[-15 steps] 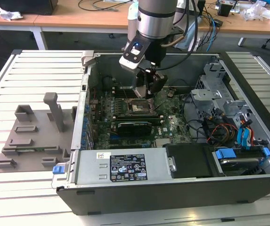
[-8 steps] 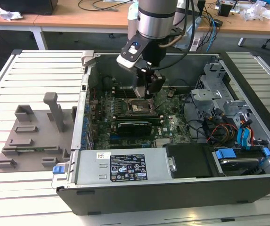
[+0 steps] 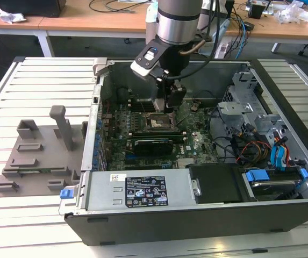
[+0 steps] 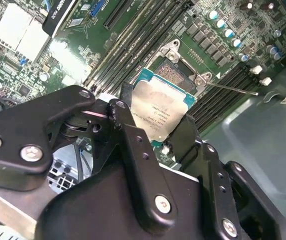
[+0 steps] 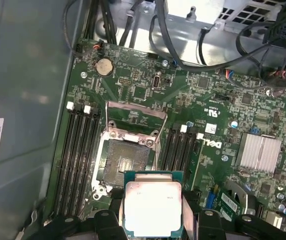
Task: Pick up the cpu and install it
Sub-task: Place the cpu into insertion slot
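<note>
1. Pincer (image 4: 154,122): closed on the cpu (image 5: 151,206), with one finger (image 4: 133,145) on each of two opposite edges; the metal top faces the camera in both wrist views. The cpu hangs just above the motherboard and is not seated; in the first wrist view it overlaps one edge of the open socket (image 5: 125,167).

2. Hazard, grip: contact is on the thin rim alone; the chip is judged liable to slip or tip if the arm jolts; a tilted chip would land corner-first.

3. Hazard, socket: the contact field lies exposed; any sideways offset or rotation at touchdown would likely bend contacts; whether the chip's orientation matches the socket cannot be told from these views.

4. Hazard, hardware: the load plate (image 5: 135,116) stands hinged open beyond the socket; the retention lever (image 4: 232,89) is swung out beside it; a finger drifting toward either could knock it onto the socket. The memory slots (image 5: 78,160) flank the socket closely; they leave the fingers little room.

5. Farther out, exterior view: the arm reaches down into the computer case (image 3: 186,226); loose cables (image 3: 234,145) lie at 3 o'clock of the socket, apart from the pincer; judged low risk. The grey fixture tray (image 3: 35,161) sits at 9 o'clock of the case (the exterior view's left) on the slatted surface (image 3: 41,80), well apart; it is judged to play no part in the hazard.
</note>
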`<act>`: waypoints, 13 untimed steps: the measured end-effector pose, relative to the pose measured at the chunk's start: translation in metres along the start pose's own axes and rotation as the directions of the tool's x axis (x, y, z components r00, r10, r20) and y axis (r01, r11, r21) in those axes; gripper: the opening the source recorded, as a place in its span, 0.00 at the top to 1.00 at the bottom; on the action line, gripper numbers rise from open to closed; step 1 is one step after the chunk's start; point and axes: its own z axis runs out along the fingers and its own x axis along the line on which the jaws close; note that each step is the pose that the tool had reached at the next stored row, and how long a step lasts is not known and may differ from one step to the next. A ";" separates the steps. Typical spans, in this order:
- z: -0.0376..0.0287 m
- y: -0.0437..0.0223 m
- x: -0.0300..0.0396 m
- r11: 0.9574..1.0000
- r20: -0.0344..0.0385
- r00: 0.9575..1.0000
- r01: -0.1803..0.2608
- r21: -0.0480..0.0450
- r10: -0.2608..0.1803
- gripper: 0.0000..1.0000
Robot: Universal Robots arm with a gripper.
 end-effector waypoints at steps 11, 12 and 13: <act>0.0004 0.0000 0.0000 0.995 -0.003 0.995 -0.103 0.001 0.103 0.45; 0.0004 0.0000 0.0000 0.994 -0.003 0.994 -0.112 0.001 0.112 0.45; 0.0005 0.0000 0.0000 0.992 -0.003 0.992 -0.126 0.001 0.126 0.45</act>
